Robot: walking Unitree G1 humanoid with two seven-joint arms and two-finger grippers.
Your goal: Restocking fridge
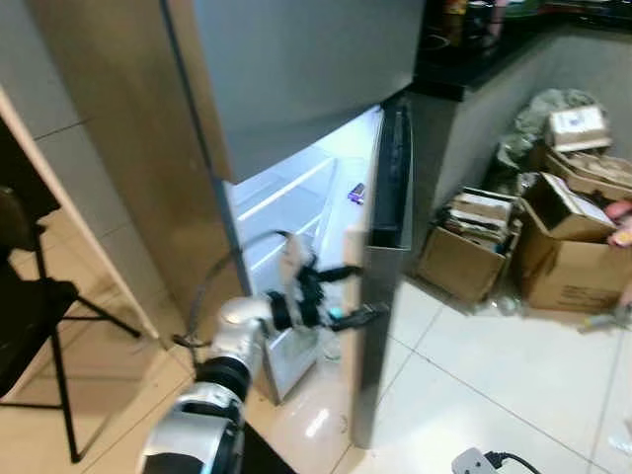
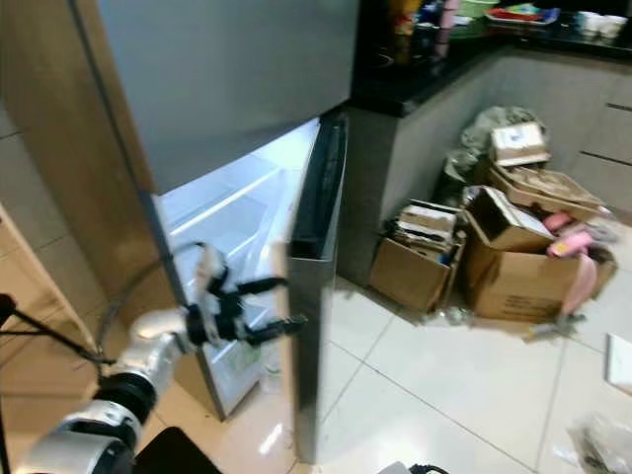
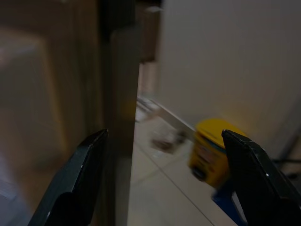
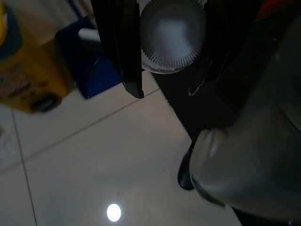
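Reaching with the left hand [image 1: 367, 291] to the free edge of the lower fridge door [image 1: 380, 296], fingers [image 3: 80, 179] released and spread, door edge caught between them and close against one finger. Likely placed so to hook the edge and swing the door wider, since the gap onto the lit shelves [image 1: 286, 197] looks too narrow for loading.

Hanging low over the tiled floor [image 4: 94, 155] with the right hand [image 4: 174, 52], apparently clenched on a bottle [image 4: 173, 35]: white ribbed cap seen end-on beside one black finger, the other finger lost in shadow. Presumably kept down and out of the way until the door is open, with the stock ready to go in.

Worth minding the cardboard boxes [image 1: 563, 247] stacked against the dark surface [image 1: 474, 59] beyond the door – little room for a full swing.
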